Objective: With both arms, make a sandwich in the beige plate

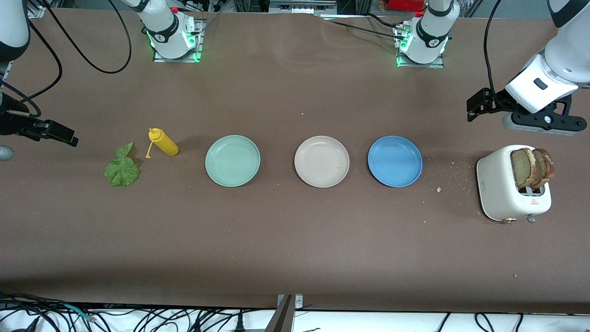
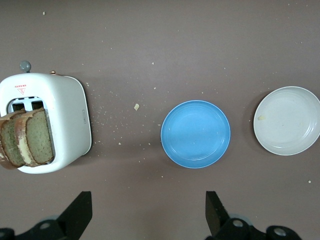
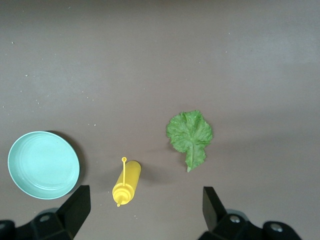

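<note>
The beige plate (image 1: 321,161) sits flat on the brown table (image 1: 295,240), in the middle of a row of three plates that runs along the table's length. Just beside it toward the left arm's end is a blue plate (image 1: 395,161), and beside it toward the right arm's end, a little apart, a mint-green plate (image 1: 233,160). Past the blue plate stands a white toaster (image 1: 500,189) with two bread slices (image 1: 532,167) upright in its slots, their flat faces turned along the table's length, crumbs scattered around it. Past the mint-green plate lies a yellow squeeze bottle (image 1: 163,142) on its side, set aslant to the plate row. Beside the bottle is a crinkled lettuce leaf (image 1: 121,168) lying flat, its stalk end toward the robots' bases. The left gripper (image 2: 147,215) hangs in the air over bare table by the toaster, fingers spread wide and empty. The right gripper (image 3: 145,215) hovers over the table near the bottle and leaf, also released, holding nothing.
</note>
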